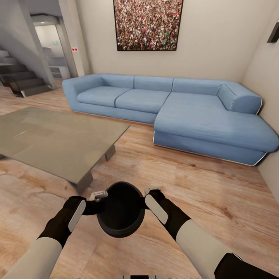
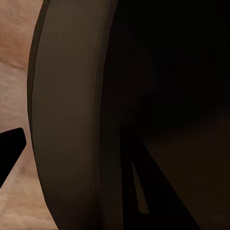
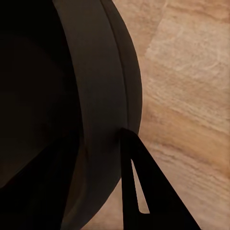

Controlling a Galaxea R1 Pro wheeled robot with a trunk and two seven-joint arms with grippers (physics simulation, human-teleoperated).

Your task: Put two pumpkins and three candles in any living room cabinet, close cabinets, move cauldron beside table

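The cauldron (image 1: pixel 121 211), a round glossy black pot with a wide mouth, hangs just above the plank floor between my two grippers. My left gripper (image 1: pixel 97 198) is shut on its left rim and my right gripper (image 1: pixel 149 193) on its right rim. In the left wrist view the rim (image 2: pixel 72 120) sits between the two fingers. The right wrist view shows the pot's wall (image 3: pixel 96 96) against one of the fingers (image 3: pixel 136 184). The low grey-brown table (image 1: pixel 58 135) stands just ahead and left, its near corner close to the pot. Pumpkins, candles and cabinet are out of view.
A blue corner sofa (image 1: pixel 174 104) runs along the far wall and right side. Stairs (image 1: pixel 19 79) rise at the far left. A framed picture (image 1: pixel 147 23) hangs above the sofa. Bare wood floor (image 1: pixel 193 182) lies between table, sofa and me.
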